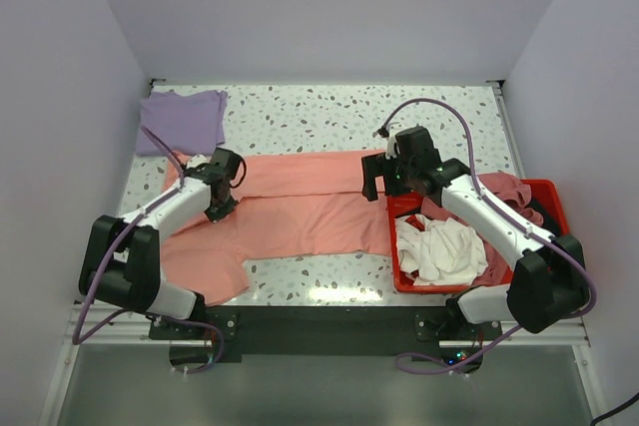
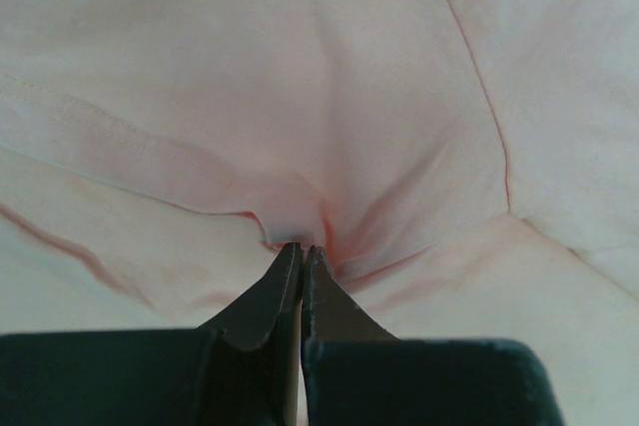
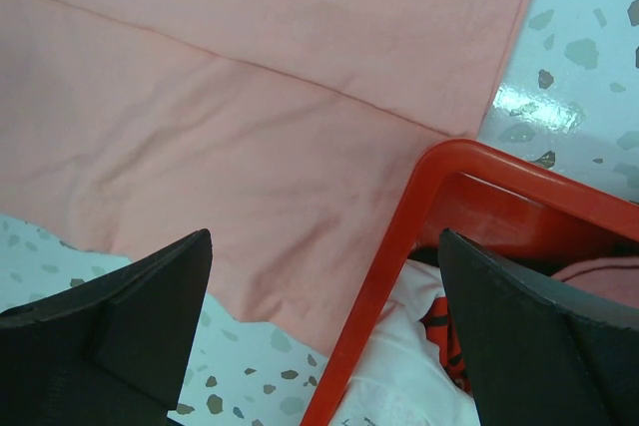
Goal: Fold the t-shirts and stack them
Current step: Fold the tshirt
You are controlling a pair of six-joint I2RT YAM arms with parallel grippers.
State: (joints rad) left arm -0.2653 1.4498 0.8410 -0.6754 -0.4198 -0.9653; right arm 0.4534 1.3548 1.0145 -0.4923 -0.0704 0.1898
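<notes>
A large salmon-pink t-shirt (image 1: 300, 207) lies spread across the middle of the table. My left gripper (image 1: 222, 209) is shut on a pinch of its cloth near its left end; in the left wrist view the fingertips (image 2: 301, 251) press together with a fold of pink cloth (image 2: 300, 216) bunched at them. My right gripper (image 1: 376, 185) is open and empty above the shirt's right edge, by the bin's corner; its fingers (image 3: 150, 296) stand wide apart. A lavender-purple t-shirt (image 1: 182, 119) lies folded at the back left. White (image 1: 439, 249) and dusty pink (image 1: 504, 192) tees lie in the bin.
A red plastic bin (image 1: 547, 192) stands at the right front, its corner (image 3: 419, 207) touching the shirt's edge. Speckled tabletop (image 1: 329, 112) shows behind and in front of the shirt. White walls enclose the table on three sides.
</notes>
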